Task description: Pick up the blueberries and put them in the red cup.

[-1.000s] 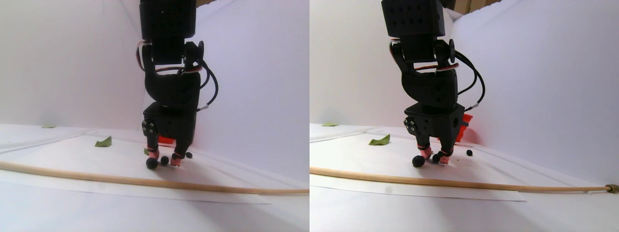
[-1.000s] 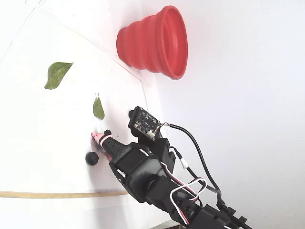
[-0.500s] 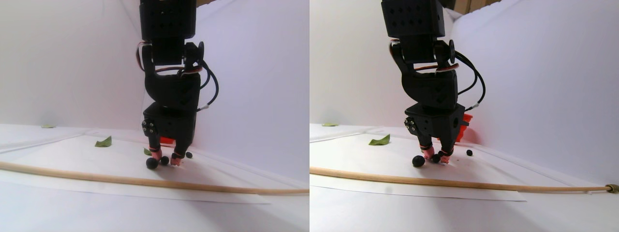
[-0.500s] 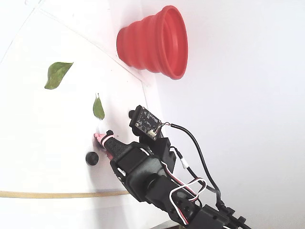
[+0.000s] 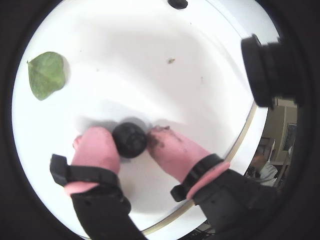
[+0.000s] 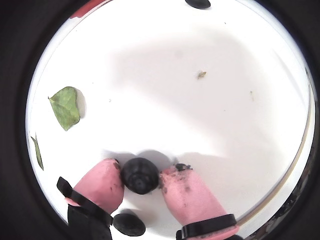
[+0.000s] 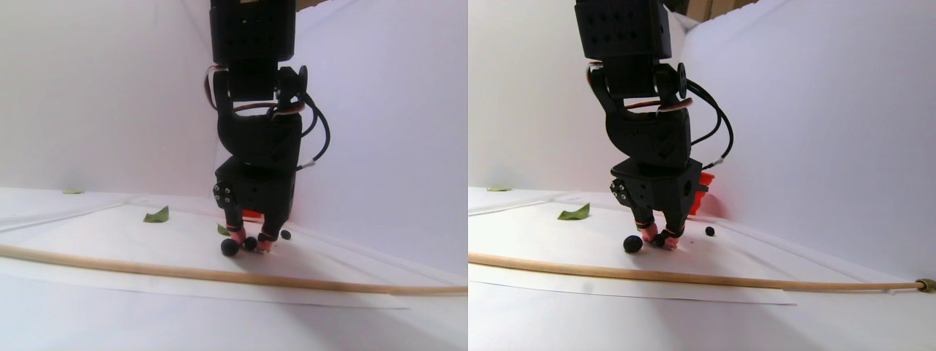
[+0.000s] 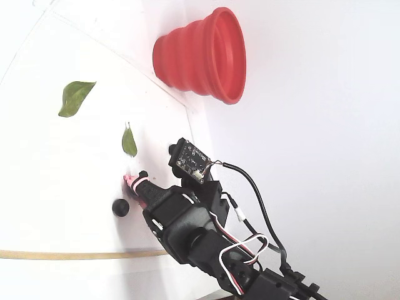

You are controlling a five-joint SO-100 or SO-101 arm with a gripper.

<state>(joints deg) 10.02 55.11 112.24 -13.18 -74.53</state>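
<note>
- The pincer (image 5: 131,145) is down at the table (image 5: 150,60), its pink fingertips (image 5: 97,147) pressed against either side of one berry (image 5: 129,139), so it's pinching that berry, low and right at the tips.
- The grip looks shallow to me. A round, slick berry caught only by the pad ends can squirt out forward the moment the arm lifts.
- The right pad in a wrist view has dark smears on it (image 5: 160,140), maybe juice. Squeeze harder and the berry probably gets crushed, not carried.
- A second berry (image 6: 128,224) sits just behind the left finger in a wrist view, nearly touching it. Any sideways drag could knock it rolling.
- Another one (image 6: 197,3) lies well ahead of the pincer at the frame's top edge; fine for now.
- The cup (image 8: 203,55) is well apart from the pincer in the fixed view, off beyond the leaves (image 8: 75,97). That's a long carry, so lots of chance to drop the berry.
- I can't tell from these shots if the berry has left the table yet.
- The wooden rod (image 7: 219,274) lies on the near side of the pincer in the stereo pair; a rolling berry could stop against it.
</note>
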